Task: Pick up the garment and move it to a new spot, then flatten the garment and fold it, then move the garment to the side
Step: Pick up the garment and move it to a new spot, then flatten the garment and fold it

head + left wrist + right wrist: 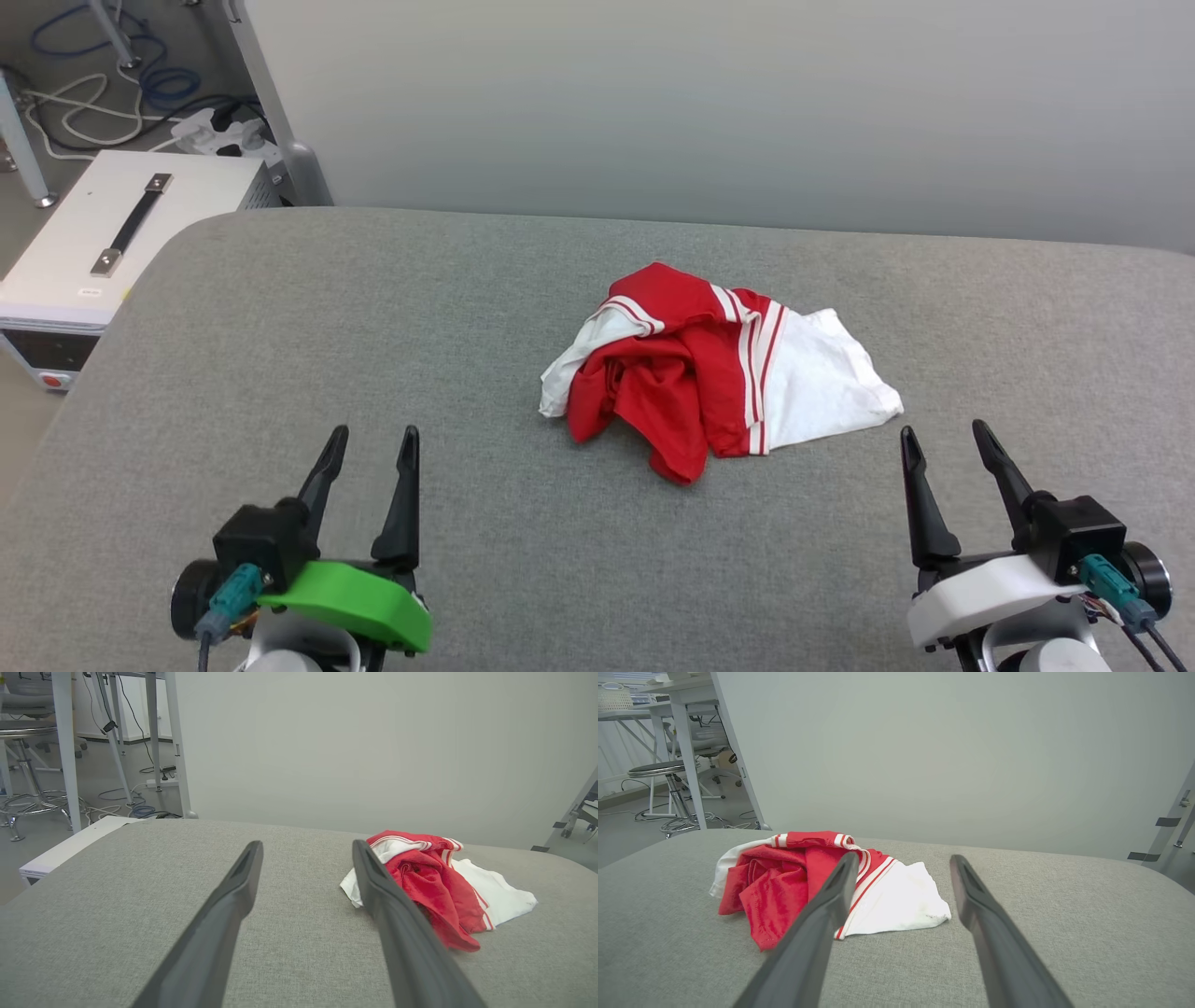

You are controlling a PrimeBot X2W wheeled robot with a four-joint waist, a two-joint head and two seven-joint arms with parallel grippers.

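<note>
The left gripper (pixel 373 434) is hovering over the table's (pixel 280 327) near left part, fingers standing apart and holding nothing. The shirt (pixel 691 373) is lying crumpled a little right of the table's middle, with red folds bunching up and a white sleeve spreading flat towards the table's right. The right gripper (pixel 944 429) is hanging over the table's near right part, fingers also apart and empty. The pick-up is not yet begun. It is probably going best by pinching a raised red fold, not the flat sleeve, and lifting until all the cloth is clearing the table.
</note>
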